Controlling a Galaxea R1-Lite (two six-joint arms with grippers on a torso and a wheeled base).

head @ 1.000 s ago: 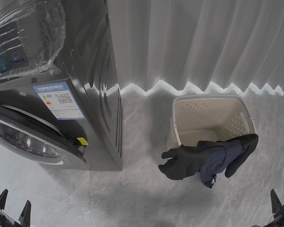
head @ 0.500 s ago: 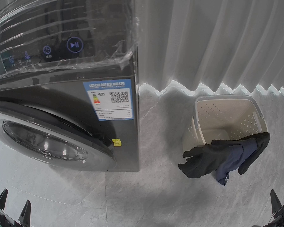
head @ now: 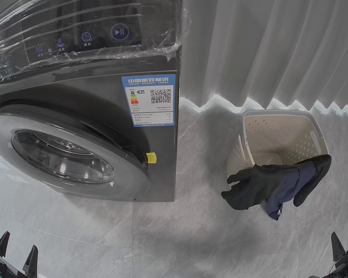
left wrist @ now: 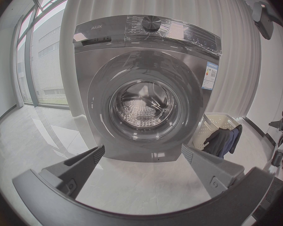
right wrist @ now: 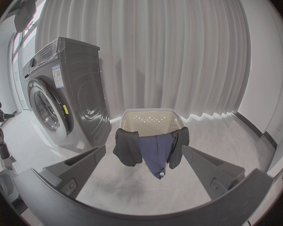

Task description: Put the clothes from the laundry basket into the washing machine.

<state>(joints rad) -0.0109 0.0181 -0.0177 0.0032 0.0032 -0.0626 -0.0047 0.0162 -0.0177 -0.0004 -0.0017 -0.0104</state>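
Clothes [head: 259, 186] over basket [head: 278, 113] rim; washing machine door [head: 62, 159] shut; curtain [head: 266, 39] behind.

1. Floor [head: 189, 232]: bare tile from the near edge up to the machine and the basket, with open passage across its whole width.
2. Washing machine [head: 104, 97], left: a tall grey block. Its round door [head: 65, 163] sits shut against the front and bars the drum.
3. Strip between the machine and the laundry basket [head: 282, 114]: open floor running far to the curtain [head: 266, 39].
4. Laundry basket, right: stands on the floor with its mouth open to the top, reachable from above.
5. Clothes [head: 274, 182]: dark pieces and a blue one draped over the basket's near rim. They hang down the outer wall and cover that edge.
6. Curtain: closes off the far side just behind the basket.
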